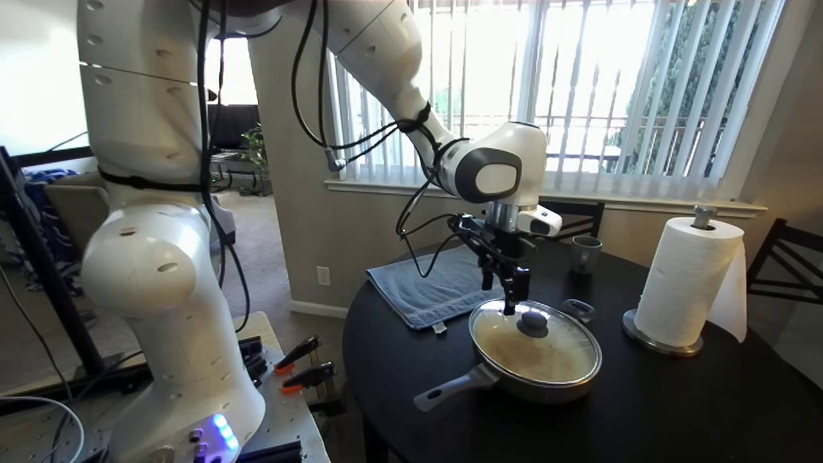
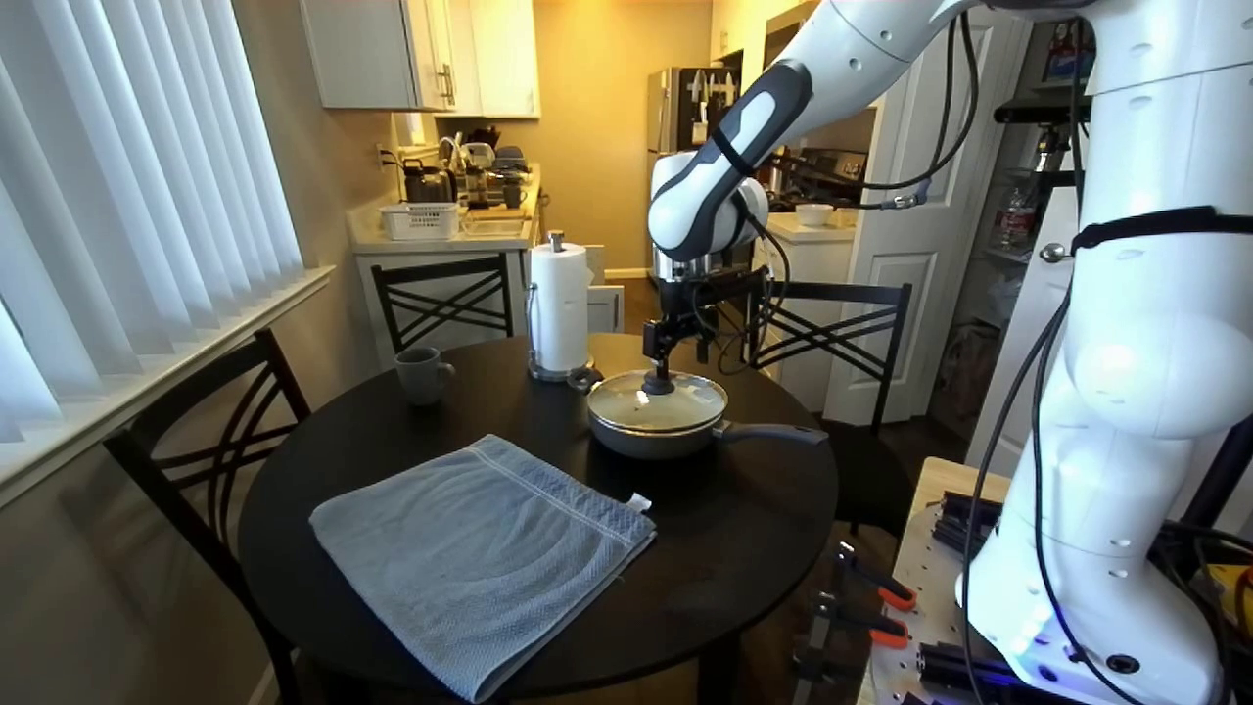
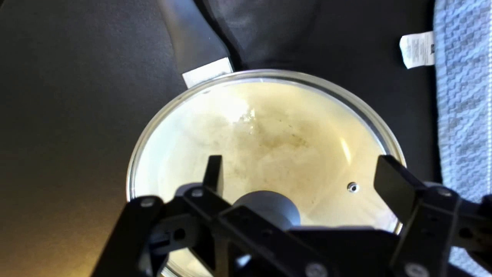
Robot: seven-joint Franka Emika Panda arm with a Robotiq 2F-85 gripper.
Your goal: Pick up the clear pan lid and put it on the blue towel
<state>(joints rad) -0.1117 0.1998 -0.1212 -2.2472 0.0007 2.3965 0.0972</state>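
- The gripper (image 3: 303, 179) is above the clear pan lid (image 1: 540, 357), and its two fingers stand wide apart.
- The lid lies on the frying pan (image 1: 546, 392).
- The blue towel (image 2: 480, 558) lies on the dark table (image 2: 724, 548), near the pan but apart from it.

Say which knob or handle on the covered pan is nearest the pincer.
The lid knob, the round one atop the clear pan lid; the long handle and short handle jut from opposite sides, farther from the pincer.
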